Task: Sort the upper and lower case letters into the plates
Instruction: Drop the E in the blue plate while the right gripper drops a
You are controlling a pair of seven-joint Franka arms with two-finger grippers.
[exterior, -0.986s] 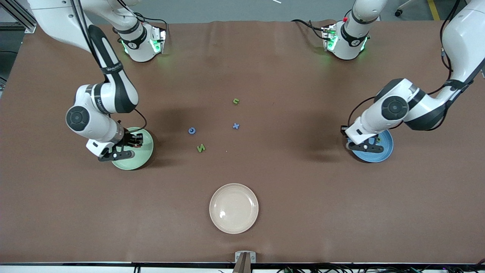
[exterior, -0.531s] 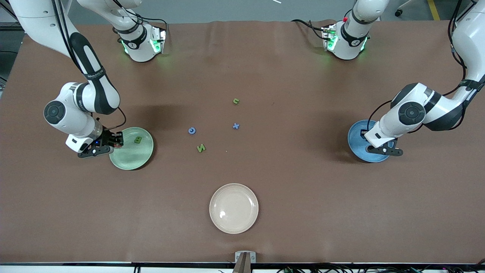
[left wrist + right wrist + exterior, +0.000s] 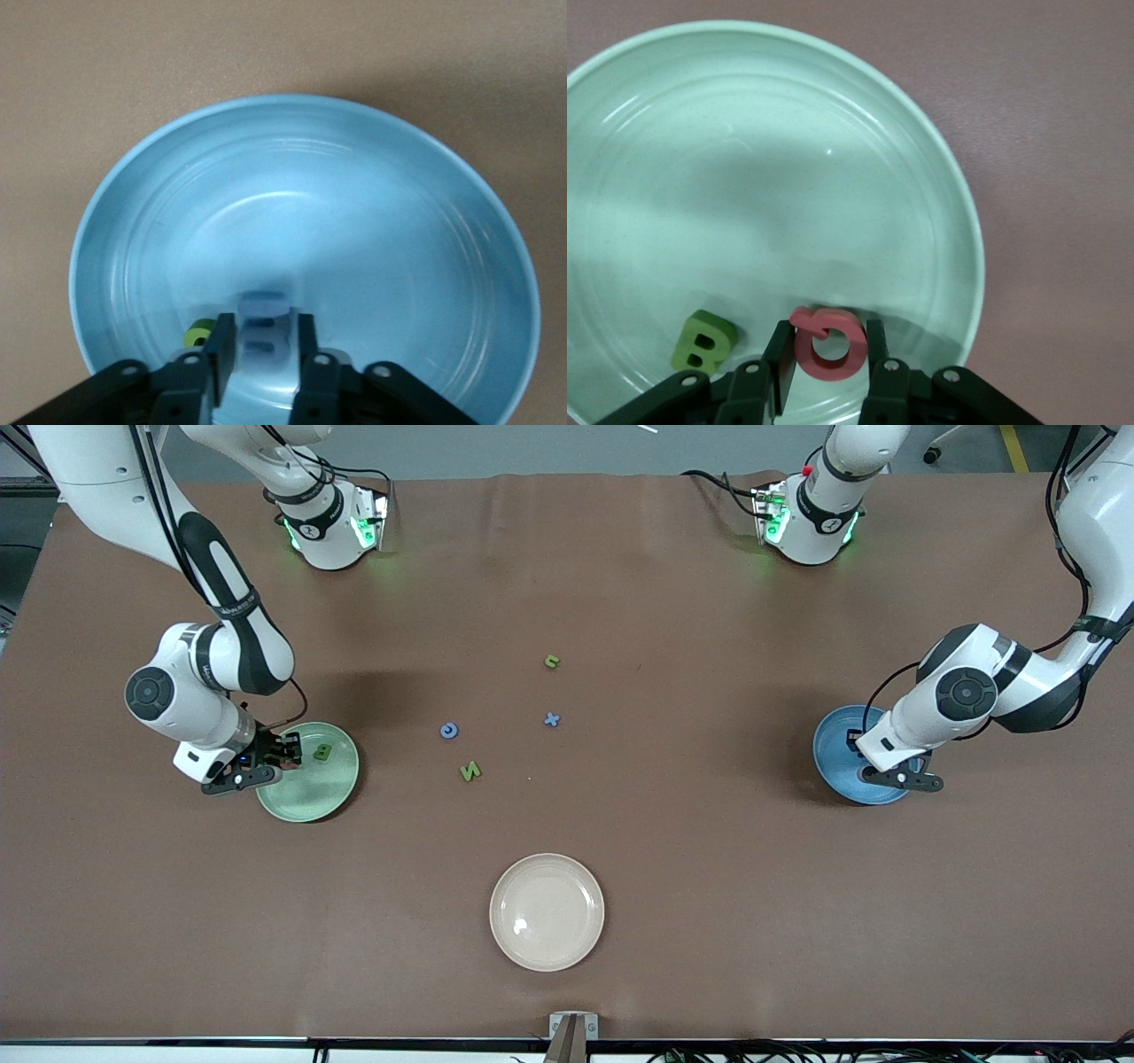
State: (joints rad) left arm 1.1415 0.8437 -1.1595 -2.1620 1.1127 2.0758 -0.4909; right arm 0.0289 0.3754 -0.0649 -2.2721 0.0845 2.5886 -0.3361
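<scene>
B letter (image 3: 322, 752) in plate (image 3: 332, 788) at right arm's end; x (image 3: 552, 720) mid-table.

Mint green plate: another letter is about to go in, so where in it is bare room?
In the pale mint green plate, the broad floor away from the right gripper is bare. It is crowded by the green B and the red letter between the fingers.

A high front camera faces both arms; each wrist camera looks closely down into one plate.
</scene>
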